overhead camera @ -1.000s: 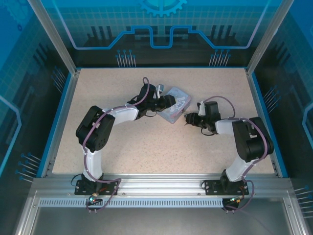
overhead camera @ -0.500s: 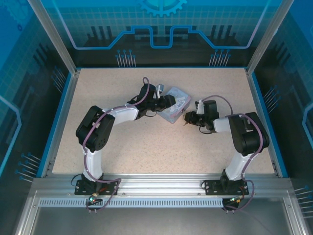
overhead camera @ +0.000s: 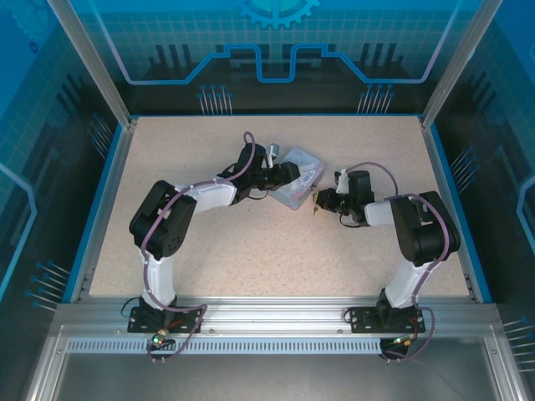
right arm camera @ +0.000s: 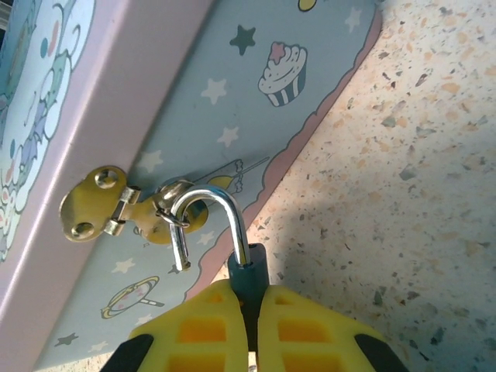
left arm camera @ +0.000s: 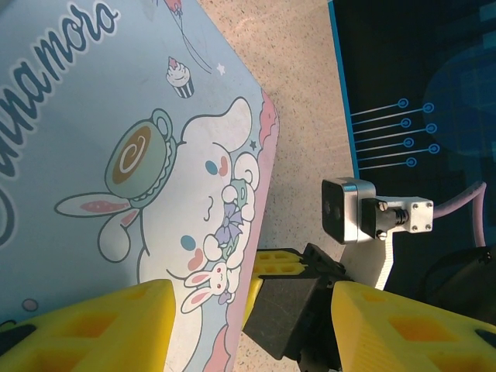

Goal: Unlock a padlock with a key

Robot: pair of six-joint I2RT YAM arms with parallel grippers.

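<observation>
A small teal padlock [right arm camera: 252,273] hangs at the side of the pastel cartoon tin [right arm camera: 256,116]. Its silver shackle [right arm camera: 225,205] stands open, hooked through the ring of the brass hasp [right arm camera: 97,203]. My right gripper [right arm camera: 254,314] is shut on the padlock's body, its yellow fingers [right arm camera: 205,329] pressed on both sides. In the top view this gripper [overhead camera: 322,200] sits at the tin's [overhead camera: 301,180] right side. My left gripper [left arm camera: 252,302] is open at the tin's [left arm camera: 93,155] other end, one finger [left arm camera: 101,325] over the lid and the other [left arm camera: 403,325] beyond its edge. The key is visible in the top view.
The speckled table [overhead camera: 251,242] is bordered by blue walls [overhead camera: 100,192] on the left, right and back. Both arms reach toward the middle of the table, their elbows out to the sides. In the left wrist view the right arm's camera [left arm camera: 353,209] sits just past the tin.
My right gripper moved left up against the tin's side and closed on the padlock. The left arm and the tin stayed put.
</observation>
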